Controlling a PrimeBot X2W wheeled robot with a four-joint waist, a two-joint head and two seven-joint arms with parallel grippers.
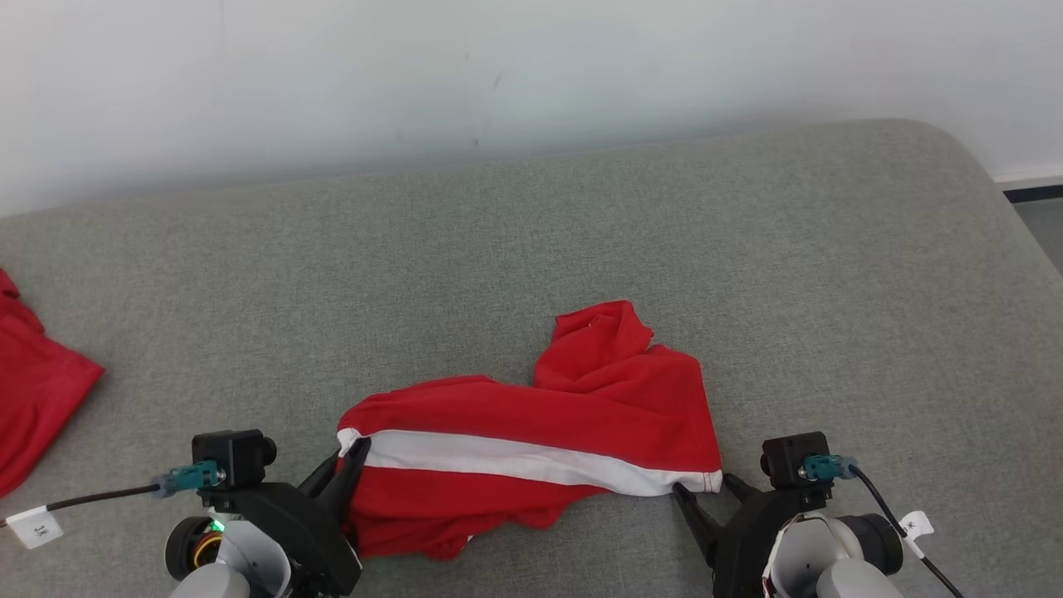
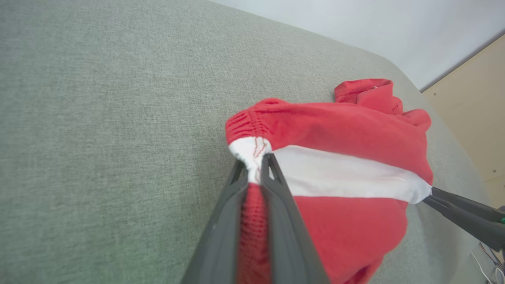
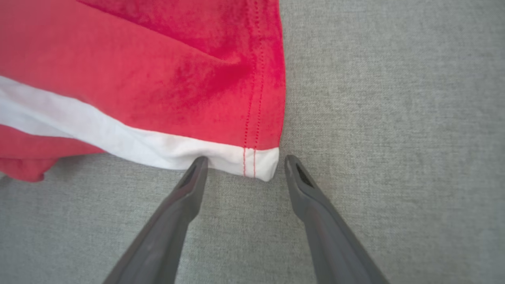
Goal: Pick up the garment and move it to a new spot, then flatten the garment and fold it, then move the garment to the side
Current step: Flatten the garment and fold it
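1. Garment (image 1: 581, 399), red with a white stripe (image 1: 498, 458), lies bunched on the grey padded surface (image 1: 581, 208) near its front edge, between the two grippers; not yet flat.
2. Far left: second red cloth (image 1: 33, 399), well apart; judged no part of this step.
3. Left gripper (image 1: 355, 453): fingers pressed together, pinching the stripe's left corner; likely the anchor for stretching.
4. Right gripper (image 1: 704, 487): fingers spread either side of the stripe's right hem corner, not clamped; closing there should let both arms pull the cloth taut.
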